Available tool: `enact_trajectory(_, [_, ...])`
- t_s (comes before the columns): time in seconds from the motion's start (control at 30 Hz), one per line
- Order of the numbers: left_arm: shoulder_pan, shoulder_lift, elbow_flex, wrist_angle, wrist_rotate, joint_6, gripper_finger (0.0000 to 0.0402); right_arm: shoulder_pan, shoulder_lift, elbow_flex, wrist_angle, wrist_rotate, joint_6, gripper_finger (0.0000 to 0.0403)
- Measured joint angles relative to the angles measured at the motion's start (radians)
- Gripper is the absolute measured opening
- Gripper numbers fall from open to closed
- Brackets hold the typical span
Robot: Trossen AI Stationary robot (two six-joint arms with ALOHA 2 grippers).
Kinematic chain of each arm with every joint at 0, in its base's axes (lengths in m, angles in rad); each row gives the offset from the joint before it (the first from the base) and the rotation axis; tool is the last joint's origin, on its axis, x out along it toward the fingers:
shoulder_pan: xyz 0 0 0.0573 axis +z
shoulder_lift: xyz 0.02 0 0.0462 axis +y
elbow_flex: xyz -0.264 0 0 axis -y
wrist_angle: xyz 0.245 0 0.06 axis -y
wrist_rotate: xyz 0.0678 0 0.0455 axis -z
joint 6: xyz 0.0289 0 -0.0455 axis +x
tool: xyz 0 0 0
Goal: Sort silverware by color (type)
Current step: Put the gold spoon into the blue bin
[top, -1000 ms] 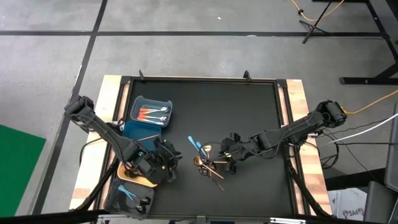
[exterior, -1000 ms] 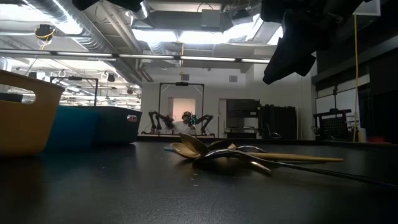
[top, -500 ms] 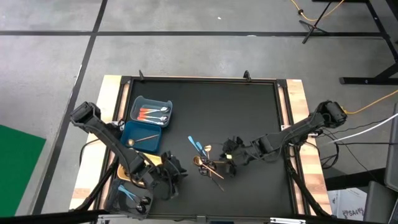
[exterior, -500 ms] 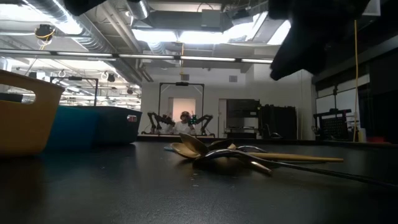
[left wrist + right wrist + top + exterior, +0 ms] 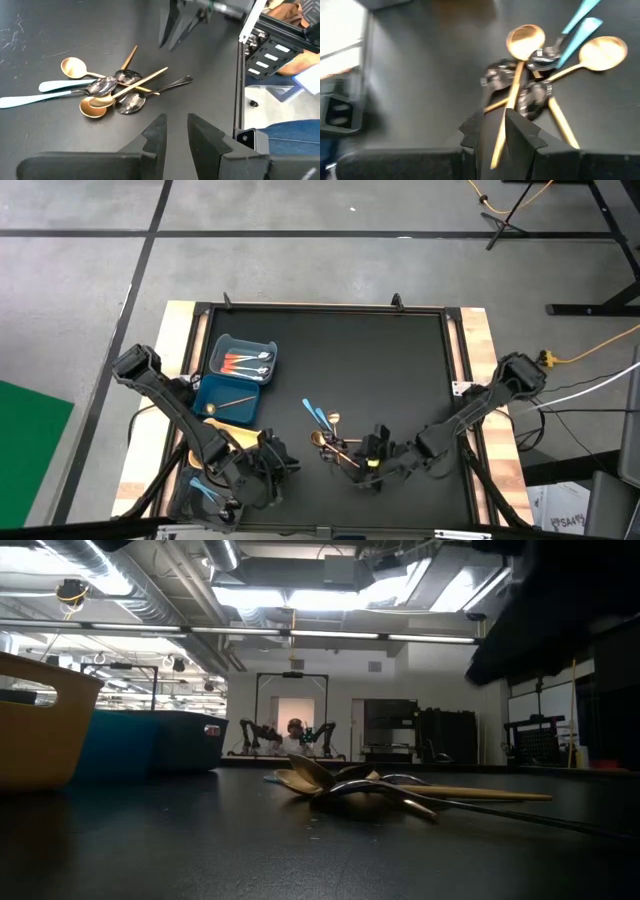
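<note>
A pile of silverware [image 5: 335,445], gold and silver spoons crossed over one another, lies flat on the black table, also seen in the low view [image 5: 350,790]. Two light blue pieces [image 5: 315,413] lie at its far side. My left gripper [image 5: 288,464] hovers left of the pile, near the front edge. Its fingers [image 5: 176,125] stand a little apart with nothing between them. My right gripper [image 5: 368,463] hovers at the pile's near right. It is open [image 5: 494,120] above a gold handle [image 5: 512,95] and stands high over the table in the low view [image 5: 560,620].
A blue bin [image 5: 222,348] at the far left holds orange-handled pieces. A darker blue bin [image 5: 205,388] beside it holds a gold spoon. A yellow bin [image 5: 40,730] and a grey bin [image 5: 195,498] with light blue pieces stand near the left front. A person [image 5: 300,55] shows past the table's edge.
My right gripper has swung toward the table's near edge and sunk a little, from the right of the pile to its near right. My left gripper has gone toward the near edge and slightly down, away from the bins. The pile has not stirred.
</note>
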Motion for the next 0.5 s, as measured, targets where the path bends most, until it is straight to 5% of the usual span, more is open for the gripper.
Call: enact_trajectory(0.5, [0.003,0.0,0.0,0.001,-0.006,0.0,0.0071,-0.011,0.12,0.0,0.03,0.038,-0.044,0.0069])
